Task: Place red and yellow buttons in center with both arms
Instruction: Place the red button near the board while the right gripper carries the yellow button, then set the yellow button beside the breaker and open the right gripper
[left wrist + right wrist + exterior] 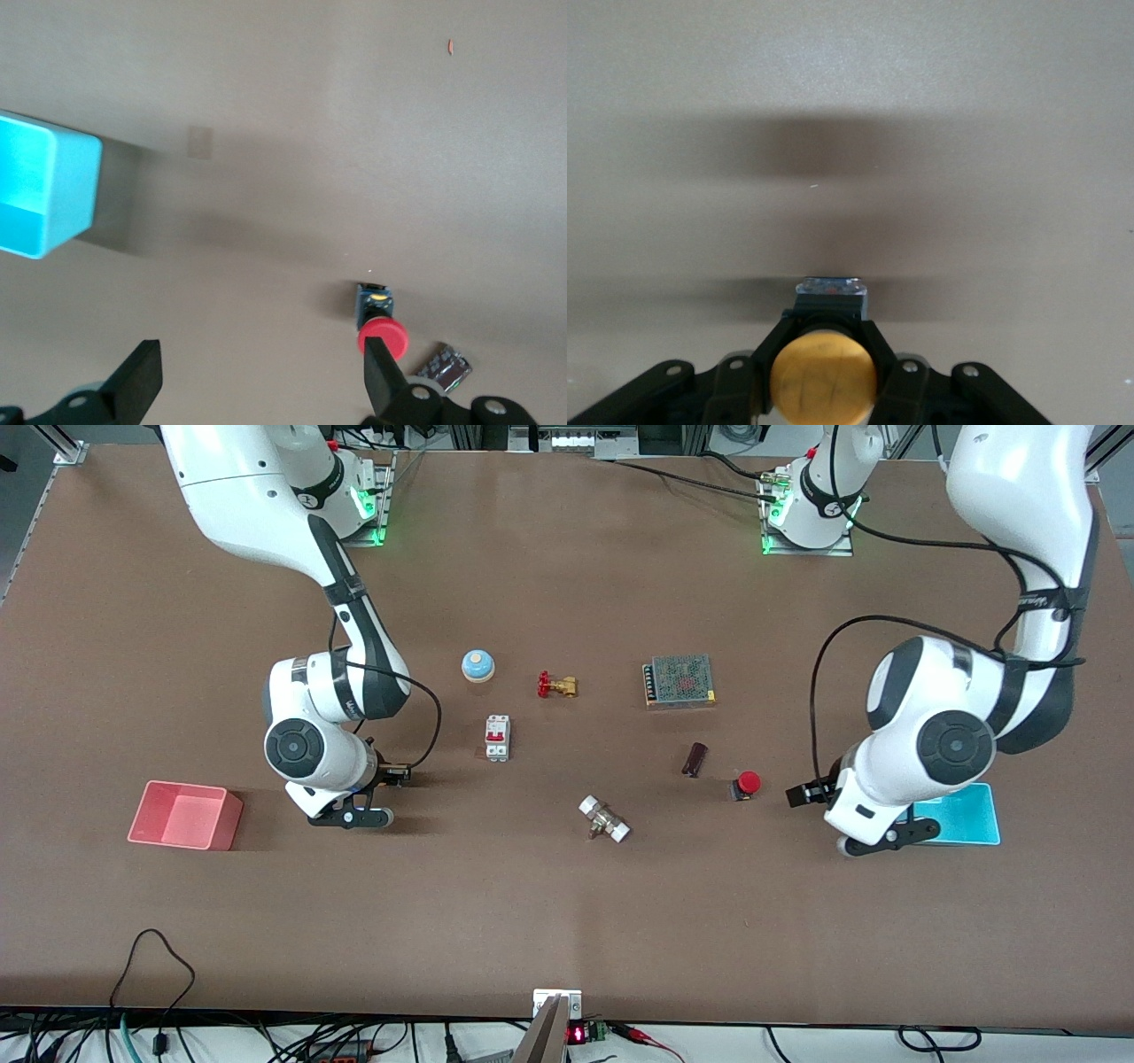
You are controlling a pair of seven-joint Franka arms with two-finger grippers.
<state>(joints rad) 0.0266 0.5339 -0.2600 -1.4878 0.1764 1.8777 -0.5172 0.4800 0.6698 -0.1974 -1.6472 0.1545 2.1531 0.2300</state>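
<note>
The red button point(747, 784) stands upright on the brown tabletop point(567, 921), toward the left arm's end. In the left wrist view the red button point(382, 336) sits just beside one fingertip point(379, 367), outside the jaws. My left gripper point(886, 837) point(261, 372) is open and empty, well above the table by the cyan bin point(970, 815). My right gripper point(354, 815) point(826, 332) is shut on the yellow button point(824, 376), low over the table between the pink bin point(184, 815) and the breaker. The yellow button is hidden in the front view.
A blue-and-white bell point(477, 664), a brass valve point(556, 685), a mesh-topped power supply point(679, 680), a white breaker point(497, 738), a small dark part point(695, 759) and a white-ended fitting point(604, 819) lie around the middle. The cyan bin point(40, 190) shows in the left wrist view.
</note>
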